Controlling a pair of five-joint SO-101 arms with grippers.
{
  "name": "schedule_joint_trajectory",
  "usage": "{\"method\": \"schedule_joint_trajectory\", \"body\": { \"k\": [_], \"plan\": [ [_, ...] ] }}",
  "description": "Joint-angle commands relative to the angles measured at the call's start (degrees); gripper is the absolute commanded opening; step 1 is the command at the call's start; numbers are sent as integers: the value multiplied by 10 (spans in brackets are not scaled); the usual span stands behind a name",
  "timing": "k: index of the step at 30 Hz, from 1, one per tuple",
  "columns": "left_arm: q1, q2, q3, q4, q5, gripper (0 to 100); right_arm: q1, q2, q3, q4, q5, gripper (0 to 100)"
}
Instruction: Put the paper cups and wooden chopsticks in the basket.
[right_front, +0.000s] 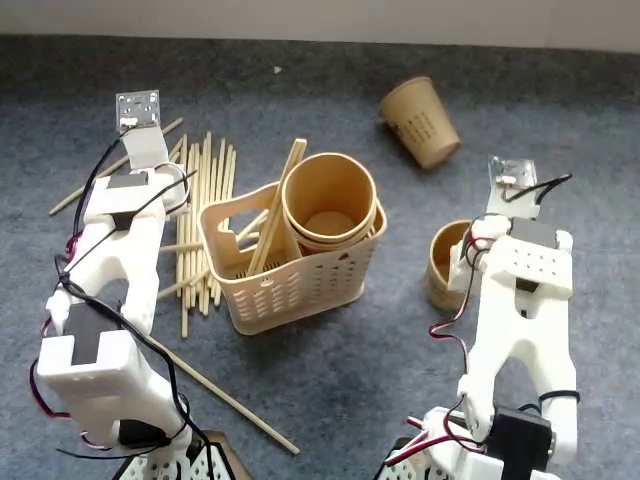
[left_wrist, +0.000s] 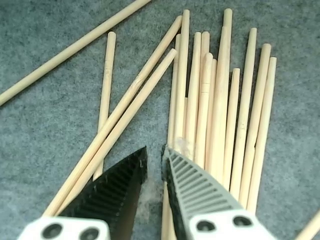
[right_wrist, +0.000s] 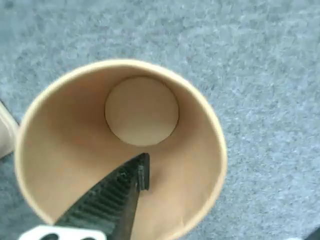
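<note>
A cream plastic basket (right_front: 300, 290) stands mid-table, holding stacked paper cups (right_front: 330, 205) and a few chopsticks (right_front: 275, 210). To its left, several wooden chopsticks (right_front: 205, 200) lie side by side on the carpet. My left gripper (left_wrist: 155, 154) hangs just above that pile (left_wrist: 215, 100), open only by a narrow gap with nothing between the jaws. Right of the basket a paper cup (right_front: 445, 262) stands upright. My right gripper (right_front: 468, 252) is open across its rim, its black finger (right_wrist: 132, 180) down inside the cup (right_wrist: 70, 150). Another cup (right_front: 420, 122) lies on its side at the back.
One long chopstick (right_front: 230, 400) lies slanted near the left arm's base, and another (right_front: 100, 185) angles away behind the pile. Grey carpet covers the table. Bare carpet lies in front of the basket, between the two arms.
</note>
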Motion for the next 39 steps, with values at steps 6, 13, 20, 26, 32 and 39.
{"method": "schedule_joint_trajectory", "body": {
  "k": [6, 13, 20, 26, 32, 39],
  "plan": [
    [7, -2, -23, -7, -5, 88, 4, -8, 7, -7, 136, 149],
    [8, -2, -23, -7, -6, 88, 6, -68, -113, 50, 119, 4],
    [8, -2, -23, -8, -6, 88, -78, -162, -383, 238, 69, 6],
    [8, -2, -23, -8, -6, 88, -214, -180, -593, 335, 10, 6],
    [8, -2, -23, -8, -6, 88, -268, -173, -664, 334, -14, 6],
    [8, -2, -24, -8, -6, 88, -276, -163, -611, 325, -14, 6]
  ]
}}
